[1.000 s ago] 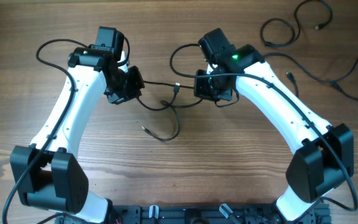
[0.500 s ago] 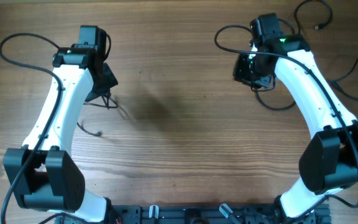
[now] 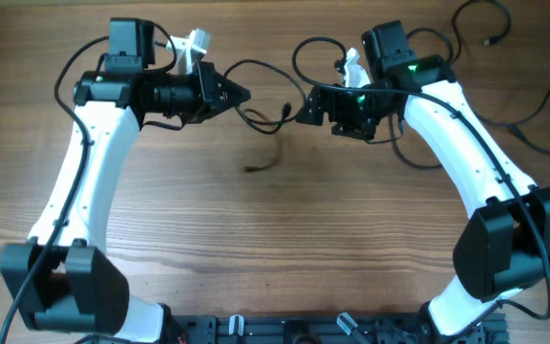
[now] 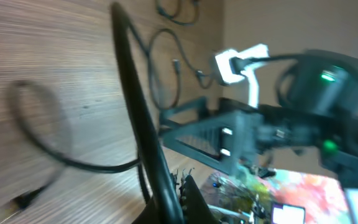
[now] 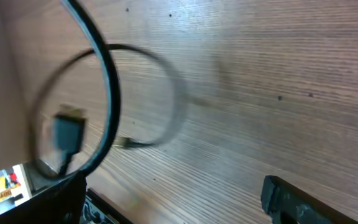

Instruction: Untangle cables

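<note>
My right claw (image 3: 304,111) has just sprung wide open and let go. My left claw (image 3: 243,96) stays clamped on the cable (image 4: 73,165), which sags between both claws. One strand looks freed; other cables (image 3: 437,48) wait beyond my right claw.

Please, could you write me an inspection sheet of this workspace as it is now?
Surface: wooden table, no marks seen.
Job's things: held cable runs out from the left gripper, its free end hanging over the table; loose cables lie at the far right corner.
Clutter: nothing seen.
Grippers: left gripper shut on the held cable; right gripper open, facing it.
Cables: thick arm cables loop off both arms.
Surroundings: dark mounting rail along the near edge.
</note>
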`<state>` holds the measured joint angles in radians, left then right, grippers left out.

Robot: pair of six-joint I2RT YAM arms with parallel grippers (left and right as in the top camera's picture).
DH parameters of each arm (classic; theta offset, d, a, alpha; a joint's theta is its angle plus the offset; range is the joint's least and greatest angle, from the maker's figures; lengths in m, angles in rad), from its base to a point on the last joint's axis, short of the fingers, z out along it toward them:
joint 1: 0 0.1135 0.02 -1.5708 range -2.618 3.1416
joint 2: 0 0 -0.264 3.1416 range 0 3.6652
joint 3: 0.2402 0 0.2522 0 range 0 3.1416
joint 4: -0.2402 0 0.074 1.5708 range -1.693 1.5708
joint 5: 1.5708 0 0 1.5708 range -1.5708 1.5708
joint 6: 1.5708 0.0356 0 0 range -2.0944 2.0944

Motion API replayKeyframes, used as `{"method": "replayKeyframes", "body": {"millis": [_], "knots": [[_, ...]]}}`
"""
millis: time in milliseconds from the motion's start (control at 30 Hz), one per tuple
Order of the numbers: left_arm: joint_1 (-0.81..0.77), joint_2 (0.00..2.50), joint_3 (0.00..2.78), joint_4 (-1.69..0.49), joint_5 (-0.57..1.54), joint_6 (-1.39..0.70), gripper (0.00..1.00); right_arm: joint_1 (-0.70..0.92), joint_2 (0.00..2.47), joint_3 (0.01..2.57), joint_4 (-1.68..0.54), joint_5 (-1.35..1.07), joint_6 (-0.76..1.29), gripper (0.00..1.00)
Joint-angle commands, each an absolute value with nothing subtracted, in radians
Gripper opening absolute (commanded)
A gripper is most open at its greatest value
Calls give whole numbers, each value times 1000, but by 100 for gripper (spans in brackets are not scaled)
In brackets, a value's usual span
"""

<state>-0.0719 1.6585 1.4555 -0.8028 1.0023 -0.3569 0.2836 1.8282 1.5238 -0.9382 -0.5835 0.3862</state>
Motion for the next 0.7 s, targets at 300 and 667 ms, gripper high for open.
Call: {"method": "replayKeyframes", "body": {"millis": [300,667], "knots": [[-76,1608,1483,-943,586,-375,4,268,1845,1479,-955,-681,279,85],[-200,1608,1483,-958,777,-374,4,319,1846,1479,-849,-645,370,85]]}}
